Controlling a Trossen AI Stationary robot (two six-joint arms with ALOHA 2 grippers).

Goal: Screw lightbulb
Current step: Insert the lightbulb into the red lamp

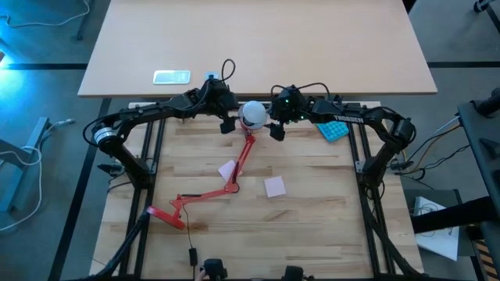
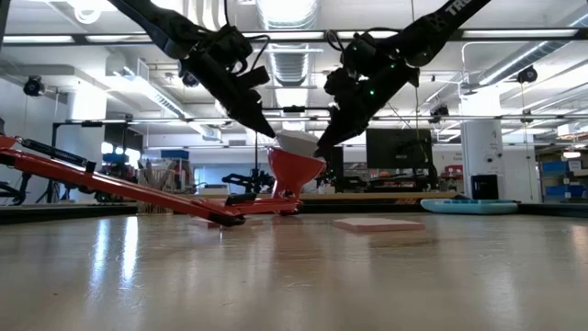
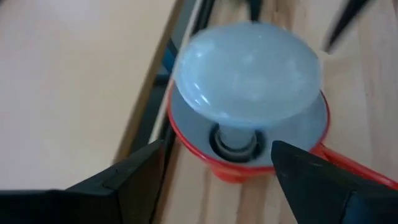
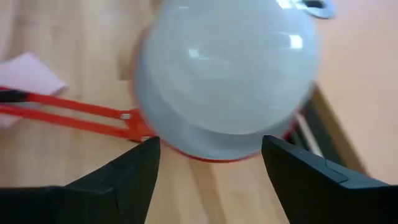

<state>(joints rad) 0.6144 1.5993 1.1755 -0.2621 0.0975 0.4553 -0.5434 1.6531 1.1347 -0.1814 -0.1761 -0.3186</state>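
Pincers flank the lightbulb [image 1: 251,114] at the desk's [image 1: 312,226] far edge.
High view: left pincer [image 1: 229,125] and right pincer [image 1: 275,131] bracket the red lamp shade [image 2: 296,168]. Wrist views: both pincers spread, bulb seated base-down in the shade, ungripped.

My bench is a pale butcher-block table [image 1: 312,226] set in a black frame. Past its far edge stands a second, light tan table [image 1: 258,39] with a small white device [image 1: 171,76] lying on it. The floor [image 1: 47,70] around both is grey with dark seams, lit blue at one corner. Looking level across, I see a workshop: exposed ceiling ducts [image 2: 292,64], strip lights [image 2: 55,39], a dark monitor [image 2: 400,149] and shelving [image 2: 562,175] at the side.
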